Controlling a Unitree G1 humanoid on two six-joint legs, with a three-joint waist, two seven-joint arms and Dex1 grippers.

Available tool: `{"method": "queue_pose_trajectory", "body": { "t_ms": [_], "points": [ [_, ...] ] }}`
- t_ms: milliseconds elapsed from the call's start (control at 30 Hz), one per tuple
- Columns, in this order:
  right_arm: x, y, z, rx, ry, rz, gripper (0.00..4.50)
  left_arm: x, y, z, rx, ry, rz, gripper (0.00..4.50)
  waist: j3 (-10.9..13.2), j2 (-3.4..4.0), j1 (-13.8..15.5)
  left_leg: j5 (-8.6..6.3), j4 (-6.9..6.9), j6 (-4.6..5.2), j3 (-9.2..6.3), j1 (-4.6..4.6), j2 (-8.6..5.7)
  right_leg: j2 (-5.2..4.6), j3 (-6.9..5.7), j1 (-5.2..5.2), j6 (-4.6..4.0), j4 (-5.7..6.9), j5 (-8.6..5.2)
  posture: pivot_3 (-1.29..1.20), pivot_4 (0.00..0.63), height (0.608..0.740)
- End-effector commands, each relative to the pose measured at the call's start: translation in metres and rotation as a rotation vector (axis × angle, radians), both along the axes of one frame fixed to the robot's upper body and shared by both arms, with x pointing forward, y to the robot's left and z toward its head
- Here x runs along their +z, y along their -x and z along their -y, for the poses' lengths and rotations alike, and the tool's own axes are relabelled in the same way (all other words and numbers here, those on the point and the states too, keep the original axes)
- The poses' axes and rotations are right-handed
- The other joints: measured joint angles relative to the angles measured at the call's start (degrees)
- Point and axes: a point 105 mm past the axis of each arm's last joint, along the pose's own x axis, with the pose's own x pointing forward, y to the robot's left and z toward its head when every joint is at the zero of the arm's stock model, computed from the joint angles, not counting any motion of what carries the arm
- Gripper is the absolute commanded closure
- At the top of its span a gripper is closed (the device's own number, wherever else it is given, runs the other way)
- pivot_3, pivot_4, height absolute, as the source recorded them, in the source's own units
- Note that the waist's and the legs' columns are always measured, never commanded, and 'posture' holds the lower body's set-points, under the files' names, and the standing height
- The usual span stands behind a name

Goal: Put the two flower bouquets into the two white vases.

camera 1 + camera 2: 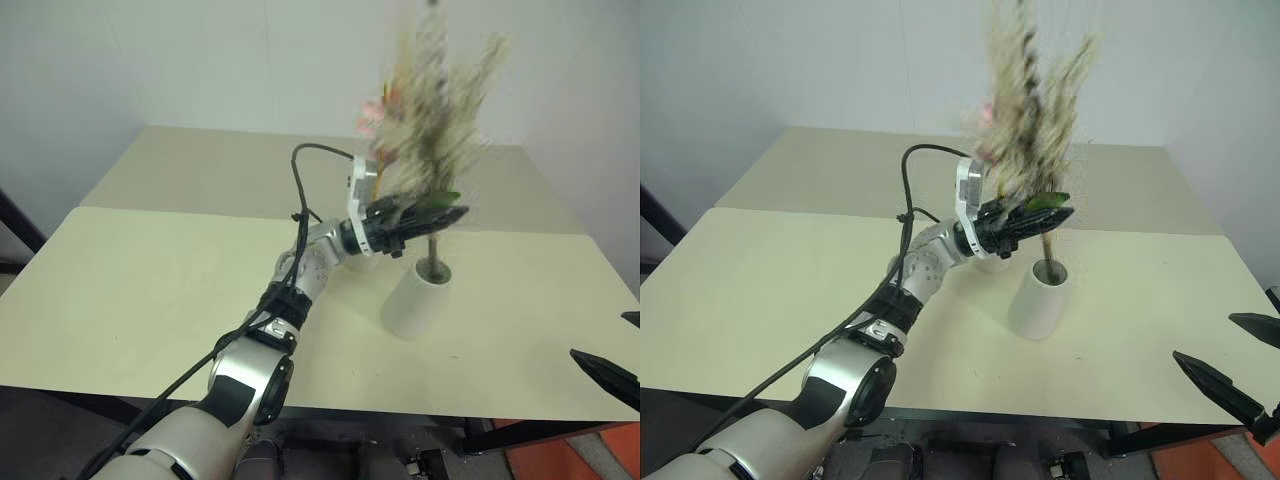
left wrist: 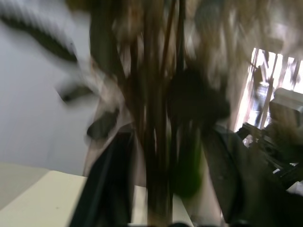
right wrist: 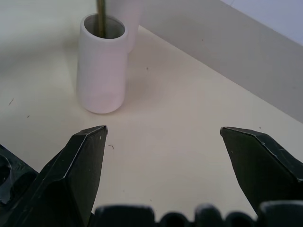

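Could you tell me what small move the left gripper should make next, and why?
Probably draw the left gripper sideways, clear of the bouquet. Its stems already stand inside the wide-mouthed vase, and the black fingers sit loosely on either side of them, so it seems released. The second vase stands just behind, so pull back gently to avoid knocking it.

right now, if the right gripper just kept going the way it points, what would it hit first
Probably the wide white vase. The right gripper is open and looks across bare table towards it, the vase standing a bit off to one side of the line, so it might only graze it. Depth is hard to judge.
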Motion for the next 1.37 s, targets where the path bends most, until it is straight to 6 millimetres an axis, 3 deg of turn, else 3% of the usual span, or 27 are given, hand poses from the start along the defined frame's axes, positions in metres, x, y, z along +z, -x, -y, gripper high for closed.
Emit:
{"method": "queue_pose_trajectory", "body": {
  "t_ms": [33,100,133,300,467,533,667,867,1000,1067,1167,1367],
  "points": [
    [0.007,-0.002,0.003,-0.002,0.027,0.036,0.00,0.001,0.024,0.020,-0.107,-0.046,0.076,0.79,0.0,0.00,0.0,0.00,0.00,0.00,0.00,0.00,0.00,0.00,0.00,-0.01,0.00,0.01,0.00,0.00,0.150,0.740],
    [0.007,-0.007,0.003,0.011,0.028,0.036,0.00,-0.006,0.019,0.019,-0.060,-0.108,0.101,0.10,0.0,0.00,-0.1,0.00,0.00,0.00,0.00,-0.01,0.00,0.00,0.01,-0.02,0.00,0.01,0.00,0.00,0.150,0.740],
    [0.008,-0.009,0.003,0.018,0.028,0.037,0.00,-0.006,0.017,0.017,-0.053,-0.118,0.098,0.02,0.0,0.00,-0.2,0.00,0.00,0.00,0.00,0.00,0.00,0.00,0.01,-0.02,0.00,0.01,0.00,0.00,0.150,0.740],
    [0.009,-0.019,0.003,0.052,0.033,0.033,0.00,0.023,0.005,-0.016,-0.014,-0.077,0.056,0.02,0.0,0.08,-0.3,0.01,0.00,0.01,0.01,-0.07,0.00,0.01,0.03,-0.24,0.00,0.15,0.01,0.00,0.150,0.740],
    [0.014,-0.030,0.006,0.085,0.046,0.028,0.00,0.033,0.008,-0.068,-0.009,-0.176,0.107,0.02,-0.1,0.20,-1.1,0.02,-0.22,0.02,0.01,-0.05,0.03,0.06,0.05,-0.37,-0.05,0.23,-0.01,0.00,0.150,0.740],
    [0.016,-0.033,0.007,0.093,0.048,0.025,0.00,0.037,0.010,-0.079,-0.007,-0.190,0.095,0.02,-0.1,0.20,-1.1,0.02,-0.29,0.02,0.01,-0.01,0.03,0.05,0.05,-0.34,-0.06,0.23,-0.02,0.00,0.150,0.740],
    [0.020,-0.042,0.007,0.122,0.057,0.019,0.00,0.023,0.006,-0.120,0.097,-0.359,0.109,0.02,-0.1,0.22,-0.6,0.02,-0.31,0.02,0.03,-0.02,0.01,0.03,0.06,-0.35,-0.04,0.20,-0.02,0.00,0.150,0.740],
    [0.020,-0.050,0.007,0.146,0.059,0.010,0.00,-0.003,0.006,-0.159,0.181,-0.548,0.112,0.02,-0.1,0.23,-0.1,0.03,-0.42,0.02,0.01,0.04,0.04,0.06,0.03,-0.35,-0.07,0.24,-0.04,0.00,0.150,0.740],
    [0.021,-0.050,0.007,0.156,0.061,0.008,0.00,0.002,0.018,-0.199,0.245,-0.611,0.159,0.02,-0.1,0.24,-0.2,0.03,-0.42,0.02,0.02,0.02,0.09,0.08,0.02,-0.40,-0.10,0.25,-0.05,0.00,0.150,0.740],
    [0.021,-0.050,0.008,0.160,0.066,0.003,0.00,0.007,0.032,-0.227,0.288,-0.664,0.211,0.02,-0.1,0.24,-0.7,0.03,-0.45,0.02,0.04,0.03,0.11,0.08,0.02,-0.41,-0.10,0.26,-0.05,0.00,0.150,0.740],
    [0.022,-0.051,0.013,0.156,0.073,-0.003,0.00,0.017,0.057,-0.254,0.328,-0.702,0.230,0.02,-0.1,0.24,-1.1,0.03,-0.57,0.02,0.09,0.09,0.19,0.08,-0.01,-0.45,-0.26,0.28,-0.15,0.00,0.150,0.740],
    [0.027,-0.059,0.022,0.164,0.083,-0.011,0.00,0.022,0.079,-0.274,0.467,-0.705,0.187,0.02,-0.1,0.25,-0.5,0.03,-0.56,0.02,0.25,0.21,0.26,0.01,-0.04,-0.36,-0.31,0.30,-0.17,0.00,0.150,0.740]
  ]
}}
